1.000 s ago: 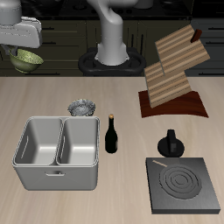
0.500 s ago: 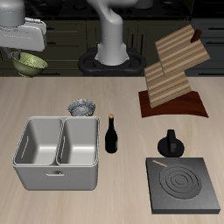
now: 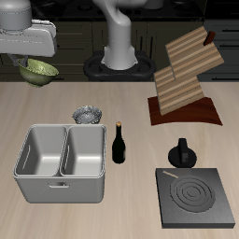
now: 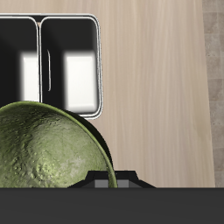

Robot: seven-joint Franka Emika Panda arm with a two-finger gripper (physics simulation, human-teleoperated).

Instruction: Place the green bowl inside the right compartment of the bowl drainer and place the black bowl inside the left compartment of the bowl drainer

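overall, the table [image 3: 112, 201] carried the bowl drainer [image 3: 61, 164] near its front edge, its two wells both vacant and open upward, which suited a drop from above. beside it stood a dark bottle [image 3: 119, 144], close enough to the drainer's side wall to matter on any descent. farther across lay a black stove plate [image 3: 193, 199] with a small black pot [image 3: 181, 154] behind it, and a tilted wooden rack [image 3: 186, 73] farther back still. the black bowl [image 3: 88, 115] rested on the table just behind the drainer, untouched, waiting its turn. the green bowl [image 3: 37, 68] hung in the air, well above the table and back from the drainer, clamped by its rim in the gripper [image 3: 31, 54], fingers closed on it. the arm reached out high and roughly level, the gripper pointing down; the wrist view showed the bowl's mottled underside [image 4: 48, 147] with the drainer [image 4: 98, 70] below, not yet beneath it.
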